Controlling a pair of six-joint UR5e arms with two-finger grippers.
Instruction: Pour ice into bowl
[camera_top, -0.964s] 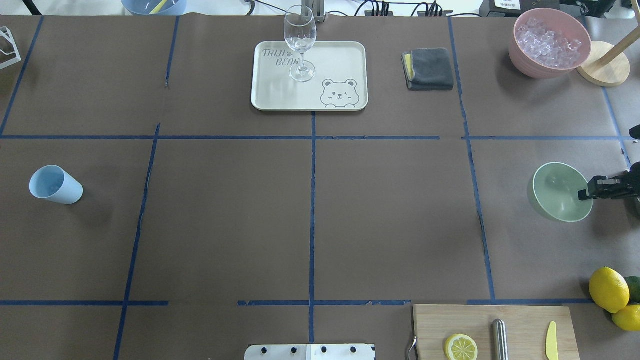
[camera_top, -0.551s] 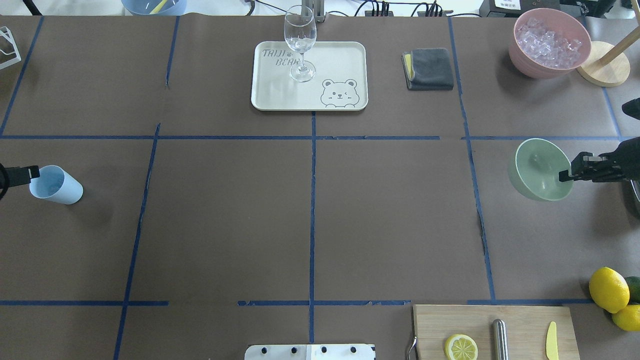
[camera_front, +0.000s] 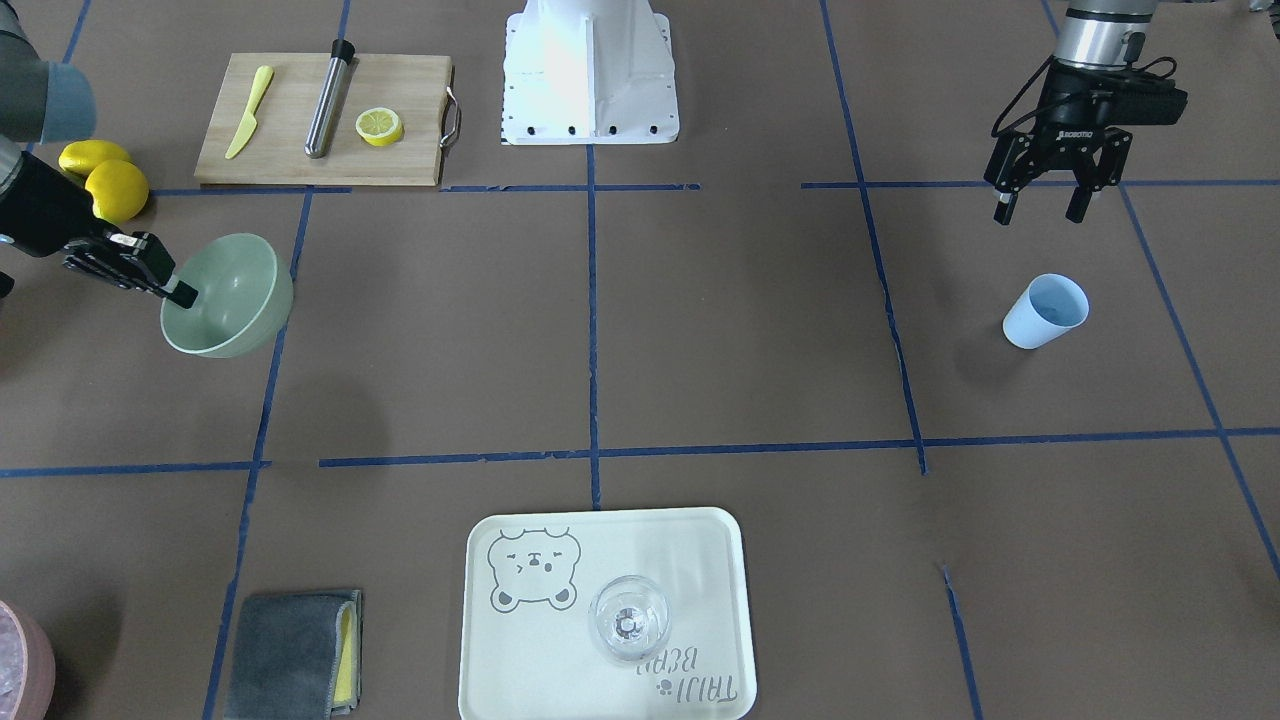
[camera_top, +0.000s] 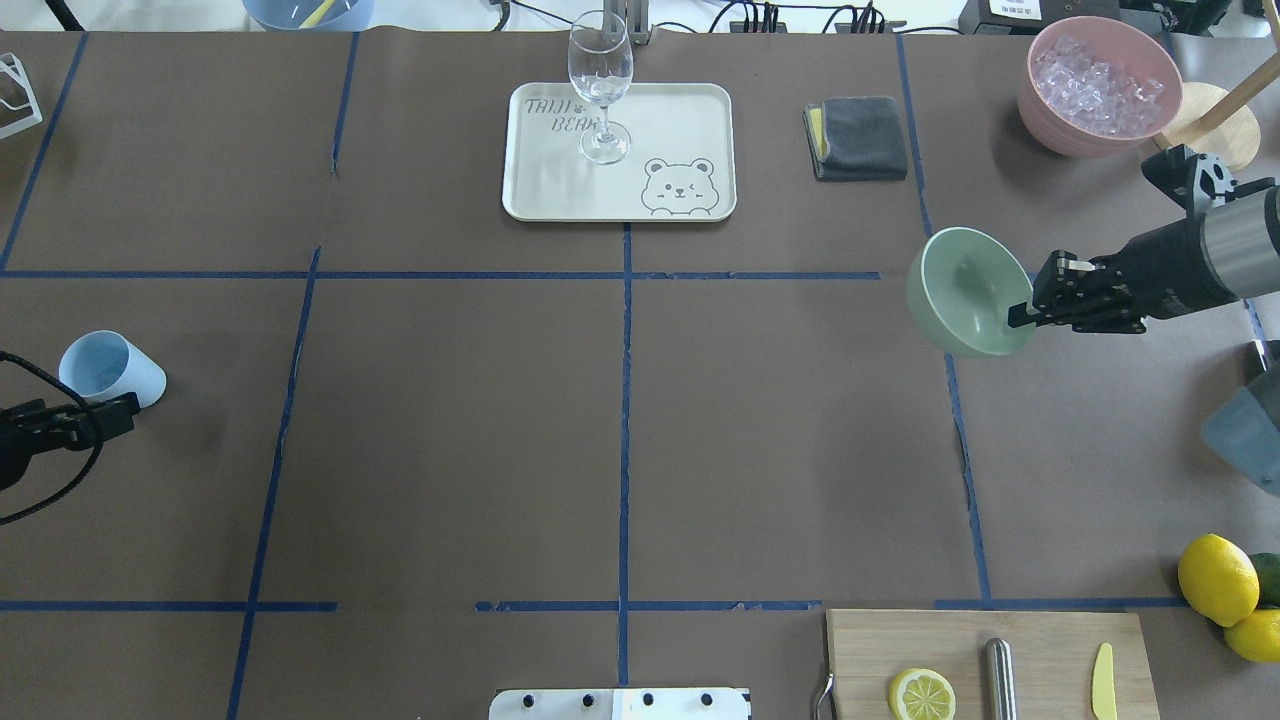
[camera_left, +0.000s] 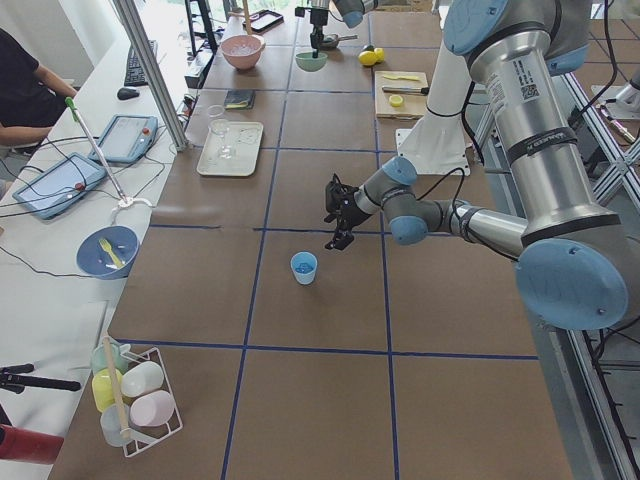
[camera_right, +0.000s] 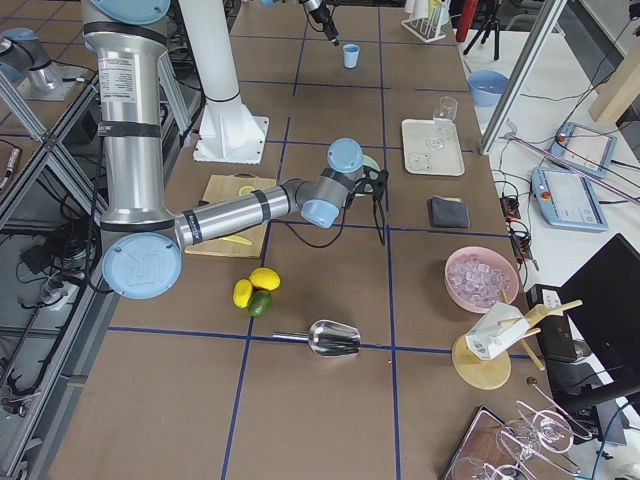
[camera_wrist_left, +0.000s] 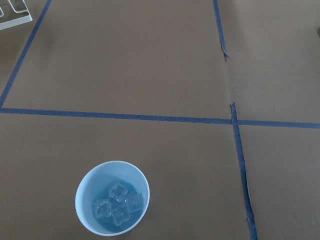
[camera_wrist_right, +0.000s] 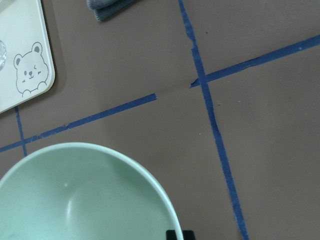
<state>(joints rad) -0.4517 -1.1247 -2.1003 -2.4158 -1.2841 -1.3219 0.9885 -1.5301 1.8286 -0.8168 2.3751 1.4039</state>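
The coming grasp turns on the blue cup (camera_front: 1045, 311) and the left gripper (camera_front: 1038, 214). The cup stands upright at the left end of the bench (camera_top: 450, 430) with its long axis vertical and its mouth up. It sits just beyond the gripper, on the side away from the robot's base, near it but not touching. That gripper is empty, with its jaws spread wide and pointing down. The left arm is plainly the nearer one to the cup, and the right arm is well apart on the far right side. The ice (camera_wrist_left: 118, 204), a few small clear cubes, lies in the bottom of the cup, and none has been poured yet. The right gripper (camera_top: 1022, 315) is clamped on the rim of the mint-green bowl (camera_top: 962, 290). It holds the bowl tilted and apparently lifted off the bench, right of the centre line. The bowl's inside is bare. At the far right corner the pink tub (camera_top: 1045, 120) holds a heap of whitish ice. A wine glass (camera_top: 600, 80), seemingly empty, stands on the bear tray (camera_top: 690, 110) at the far middle.
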